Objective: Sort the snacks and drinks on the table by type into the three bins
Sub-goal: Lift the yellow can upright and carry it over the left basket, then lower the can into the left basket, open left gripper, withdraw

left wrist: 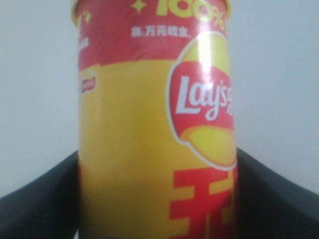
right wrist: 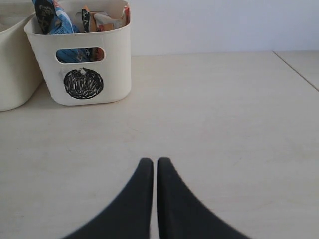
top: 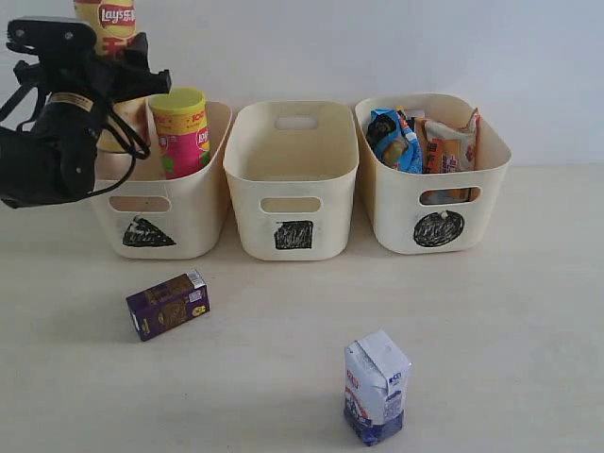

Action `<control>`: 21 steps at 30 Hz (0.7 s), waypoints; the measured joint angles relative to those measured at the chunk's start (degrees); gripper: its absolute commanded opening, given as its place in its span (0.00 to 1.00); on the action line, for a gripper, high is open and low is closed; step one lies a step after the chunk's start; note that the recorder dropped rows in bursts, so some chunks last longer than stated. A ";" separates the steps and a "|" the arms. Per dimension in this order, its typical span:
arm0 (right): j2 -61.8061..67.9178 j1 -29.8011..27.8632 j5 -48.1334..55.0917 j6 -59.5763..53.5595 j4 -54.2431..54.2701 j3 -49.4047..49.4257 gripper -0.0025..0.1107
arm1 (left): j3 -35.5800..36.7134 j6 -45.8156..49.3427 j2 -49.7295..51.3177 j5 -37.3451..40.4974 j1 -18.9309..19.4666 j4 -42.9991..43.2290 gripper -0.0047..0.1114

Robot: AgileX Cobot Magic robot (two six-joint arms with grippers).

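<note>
My left gripper [top: 118,74] [left wrist: 157,167] is shut on the yellow-orange chip tube [top: 115,17] [left wrist: 149,149], held upright above the left bin [top: 193,208]. The pink tube with a yellow lid [top: 181,132] stands inside that bin. Nothing shows inside the middle bin [top: 294,203]. The right bin [top: 429,203] [right wrist: 82,55] holds the blue bag [top: 394,140] and the orange-black bag [top: 444,146]. On the table lie the dark purple carton [top: 168,304] and, upright, the white-and-blue carton [top: 377,387]. My right gripper [right wrist: 155,162] is shut on nothing, low over bare table, out of the exterior view.
The three bins stand in a row against a white wall. A table seam or edge [right wrist: 296,72] runs off beyond the right bin. The middle bin's side [right wrist: 12,64] shows in the right wrist view.
</note>
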 measured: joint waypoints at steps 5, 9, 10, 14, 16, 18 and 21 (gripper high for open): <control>0.00 0.00 0.00 0.00 0.00 0.00 0.02 | -1.21 0.16 0.88 2.91 0.00 -0.13 0.40; 0.00 0.00 0.00 0.00 0.00 0.00 0.02 | -1.48 0.16 0.93 3.72 0.11 -0.13 0.58; 0.00 0.00 0.00 0.00 0.00 0.00 0.02 | -1.48 0.16 0.93 3.81 0.11 -0.13 0.62; 0.00 0.00 0.00 0.00 0.00 0.00 0.02 | -1.48 0.16 0.93 4.21 0.21 -0.13 0.70; 0.00 0.00 0.00 0.00 0.00 0.00 0.02 | -1.48 0.16 0.93 4.21 0.21 -0.13 0.71; 0.00 0.00 0.00 0.00 0.00 0.00 0.02 | -1.48 0.30 0.93 4.48 0.21 -0.52 0.71; 0.00 0.00 0.00 0.00 0.00 0.00 0.02 | -1.60 0.30 0.93 4.22 0.21 -0.76 0.71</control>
